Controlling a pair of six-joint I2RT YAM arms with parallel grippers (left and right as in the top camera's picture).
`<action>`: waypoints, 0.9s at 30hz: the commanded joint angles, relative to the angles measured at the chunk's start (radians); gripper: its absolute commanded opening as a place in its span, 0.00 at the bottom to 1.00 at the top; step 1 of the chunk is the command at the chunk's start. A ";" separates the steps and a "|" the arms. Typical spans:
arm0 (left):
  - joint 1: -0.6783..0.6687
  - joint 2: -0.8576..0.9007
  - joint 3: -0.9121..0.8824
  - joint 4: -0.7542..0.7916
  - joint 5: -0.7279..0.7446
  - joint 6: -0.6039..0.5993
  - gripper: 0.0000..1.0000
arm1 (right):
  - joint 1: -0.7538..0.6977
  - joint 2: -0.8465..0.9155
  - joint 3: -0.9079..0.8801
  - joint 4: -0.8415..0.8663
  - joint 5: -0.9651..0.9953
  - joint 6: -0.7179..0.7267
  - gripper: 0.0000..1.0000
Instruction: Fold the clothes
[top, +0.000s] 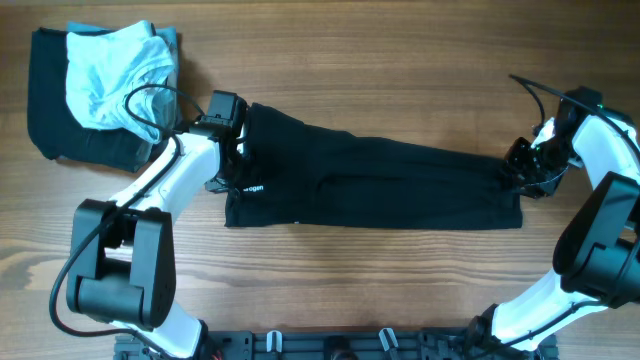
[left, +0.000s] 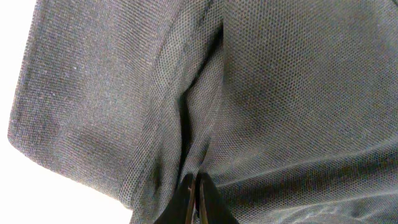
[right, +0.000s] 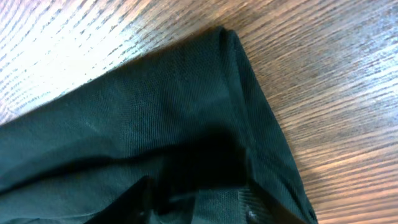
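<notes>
The black polo shirt (top: 380, 185) lies as a long, narrow band across the middle of the desk (top: 400, 70), with bare wood along both its long edges. At the far left corner a pale blue and white garment (top: 110, 65) sits on a dark cloth (top: 45, 110), near the left arm. The left fingers (left: 208, 205) are pressed together, pinching a fold at the shirt's left end. The right fingers (top: 515, 172) sit at its right end, over a squared corner; whether they grip is unclear.
</notes>
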 joint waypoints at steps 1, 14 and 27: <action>0.004 -0.010 -0.010 0.003 -0.017 -0.005 0.04 | 0.004 -0.029 -0.009 -0.002 -0.009 -0.002 0.54; 0.004 -0.010 -0.010 0.003 -0.017 -0.005 0.04 | 0.019 -0.032 -0.009 -0.056 -0.002 -0.018 0.04; 0.004 -0.010 -0.010 0.007 -0.017 -0.005 0.04 | 0.021 -0.228 0.012 0.182 -0.016 -0.006 0.04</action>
